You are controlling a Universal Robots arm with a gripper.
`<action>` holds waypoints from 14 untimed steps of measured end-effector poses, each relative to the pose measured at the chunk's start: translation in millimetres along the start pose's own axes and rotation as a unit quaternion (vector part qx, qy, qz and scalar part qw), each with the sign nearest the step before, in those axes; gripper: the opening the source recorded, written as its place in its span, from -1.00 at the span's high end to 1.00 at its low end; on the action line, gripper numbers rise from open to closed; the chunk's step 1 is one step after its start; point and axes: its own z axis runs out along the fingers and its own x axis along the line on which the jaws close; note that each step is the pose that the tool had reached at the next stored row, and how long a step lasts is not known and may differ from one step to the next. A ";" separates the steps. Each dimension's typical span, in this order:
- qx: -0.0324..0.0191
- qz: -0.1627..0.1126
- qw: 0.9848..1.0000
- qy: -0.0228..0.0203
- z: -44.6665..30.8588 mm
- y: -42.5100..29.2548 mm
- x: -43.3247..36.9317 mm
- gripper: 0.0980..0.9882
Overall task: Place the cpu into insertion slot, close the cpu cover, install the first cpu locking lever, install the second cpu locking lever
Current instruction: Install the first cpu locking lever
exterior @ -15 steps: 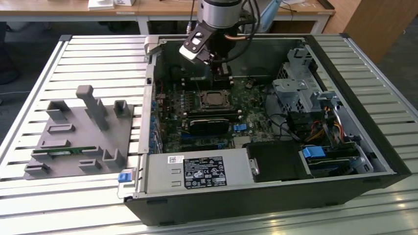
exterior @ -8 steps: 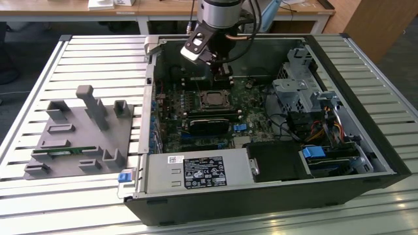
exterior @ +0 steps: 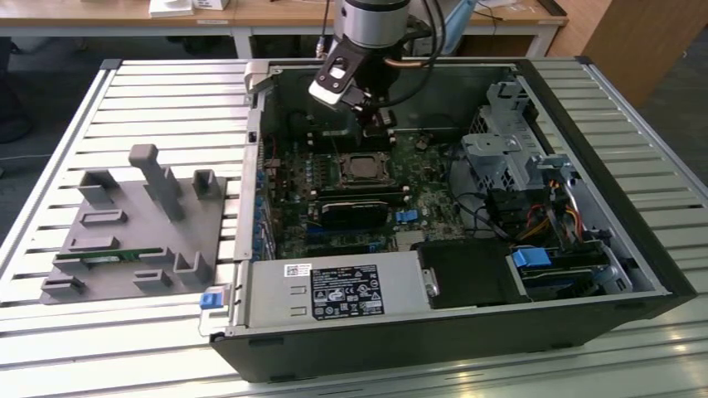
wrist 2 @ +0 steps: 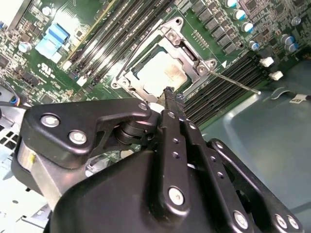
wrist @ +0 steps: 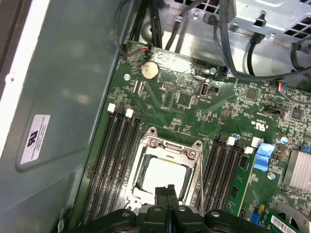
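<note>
Gripper [wrist: 166, 187] fingers are pressed together with nothing between them, poised just above the cpu [wrist: 165, 174], which lies flat in its socket on the green motherboard [wrist: 194, 104]. The cpu cover [wrist: 171, 144] lies down around the chip, framing its pale top. In the exterior view the arm hangs at upper centre of the frame over the open computer case [exterior: 420, 348]; a grey fixture block [exterior: 133, 232] sits at the left.

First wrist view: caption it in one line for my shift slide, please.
Gripper, shut, above the socketed cpu, with the cpu cover lying flat around it on the motherboard.
</note>
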 end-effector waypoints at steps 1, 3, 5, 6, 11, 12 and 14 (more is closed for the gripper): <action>0.000 -0.004 1.000 0.000 0.0 0.0 0.0 0.98; 0.000 -0.012 1.000 0.000 0.0 0.0 0.0 0.98; 0.000 -0.020 1.000 0.001 0.0 0.0 0.0 0.98; 0.000 -0.023 1.000 0.001 0.0 0.0 0.0 0.98; 0.000 -0.043 0.999 0.001 0.0 0.0 0.0 0.98; 0.001 -0.047 0.999 0.001 0.0 0.0 0.0 0.98; 0.001 -0.056 0.998 0.002 0.0 0.0 0.0 0.98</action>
